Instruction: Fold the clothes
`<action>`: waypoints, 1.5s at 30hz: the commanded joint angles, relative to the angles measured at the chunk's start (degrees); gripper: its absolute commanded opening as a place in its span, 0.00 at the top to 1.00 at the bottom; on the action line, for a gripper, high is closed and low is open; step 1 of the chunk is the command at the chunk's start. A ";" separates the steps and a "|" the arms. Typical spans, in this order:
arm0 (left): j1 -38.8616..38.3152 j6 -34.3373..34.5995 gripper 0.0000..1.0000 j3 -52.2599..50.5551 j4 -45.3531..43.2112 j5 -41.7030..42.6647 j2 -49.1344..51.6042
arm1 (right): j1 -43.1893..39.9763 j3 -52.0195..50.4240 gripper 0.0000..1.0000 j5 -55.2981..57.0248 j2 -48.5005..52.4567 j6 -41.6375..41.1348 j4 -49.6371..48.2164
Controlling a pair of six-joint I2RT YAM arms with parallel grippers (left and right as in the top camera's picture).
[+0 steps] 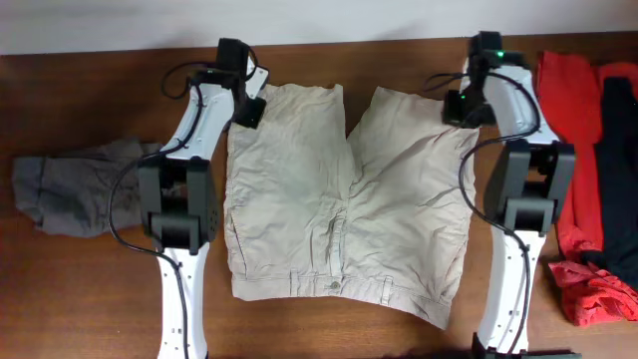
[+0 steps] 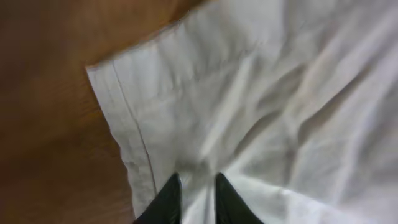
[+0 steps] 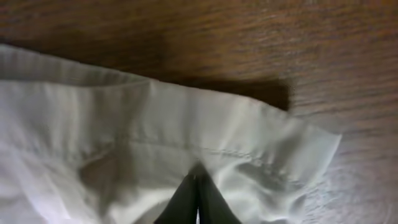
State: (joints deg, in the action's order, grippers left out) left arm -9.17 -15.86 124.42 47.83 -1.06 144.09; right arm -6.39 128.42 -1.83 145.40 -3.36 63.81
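Note:
The light beige shorts (image 1: 339,199) lie spread flat mid-table, waistband toward the front edge and both legs pointing to the back. My left gripper (image 1: 249,108) is at the outer hem corner of the left leg. In the left wrist view its fingertips (image 2: 198,182) stand a narrow gap apart with the shorts (image 2: 280,93) lying loose beneath them. My right gripper (image 1: 461,108) is at the right leg's hem. Its fingertips (image 3: 198,177) are pressed together on puckered cloth of the shorts (image 3: 155,137), and the hem casts a shadow on the wood.
A gray garment (image 1: 75,189) is crumpled at the left side of the brown wooden table (image 1: 100,299). Red garments (image 1: 573,150) and a black one (image 1: 620,170) lie along the right edge, just beyond the right arm.

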 commanded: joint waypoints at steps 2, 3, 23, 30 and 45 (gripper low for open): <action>-1.66 0.22 0.72 9.92 3.56 -0.24 -1.97 | -0.35 6.91 0.90 -7.82 -2.69 5.70 3.21; -1.60 1.29 0.69 12.59 5.79 -0.22 -3.39 | -0.44 9.77 0.87 -8.68 -4.15 5.66 5.97; -1.16 3.72 0.37 24.35 34.01 -0.22 -38.21 | 3.13 23.96 0.49 -6.78 -43.87 -0.57 31.12; -1.16 10.56 0.38 24.35 42.32 -0.17 -44.06 | 9.92 23.28 0.42 -1.73 -56.08 -8.15 33.51; -3.89 13.44 0.58 22.51 48.85 1.16 -48.94 | 25.20 23.26 0.48 4.17 -64.61 -7.61 33.51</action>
State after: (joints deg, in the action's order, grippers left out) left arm -12.19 -1.69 147.02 96.60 -0.60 99.61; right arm 15.66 151.55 -1.91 84.33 -11.97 96.97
